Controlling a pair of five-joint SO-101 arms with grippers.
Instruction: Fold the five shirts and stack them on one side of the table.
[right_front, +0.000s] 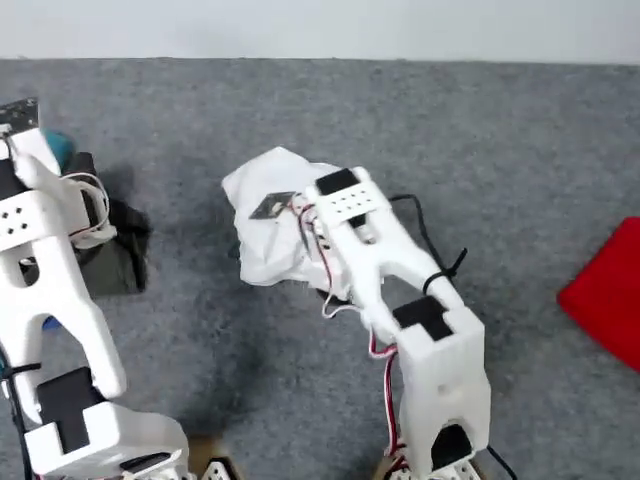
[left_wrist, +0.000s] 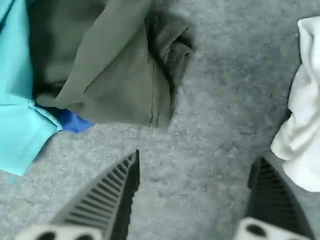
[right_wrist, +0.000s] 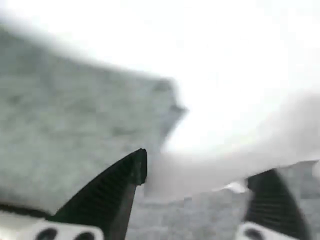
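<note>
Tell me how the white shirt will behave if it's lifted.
The white shirt lies crumpled in soft folds, so it probably sags and drapes when lifted. It looks thin, likely light. Pushed over the grey felt, it may bunch up.

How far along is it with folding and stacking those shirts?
Not yet folded: an olive shirt lies over a teal shirt and a blue shirt in a pile at one side. In hand: the right gripper is open around the crumpled white shirt. To do: that one, and the three in the pile; the red shirt lying apart is already folded. The left gripper hangs open.
</note>
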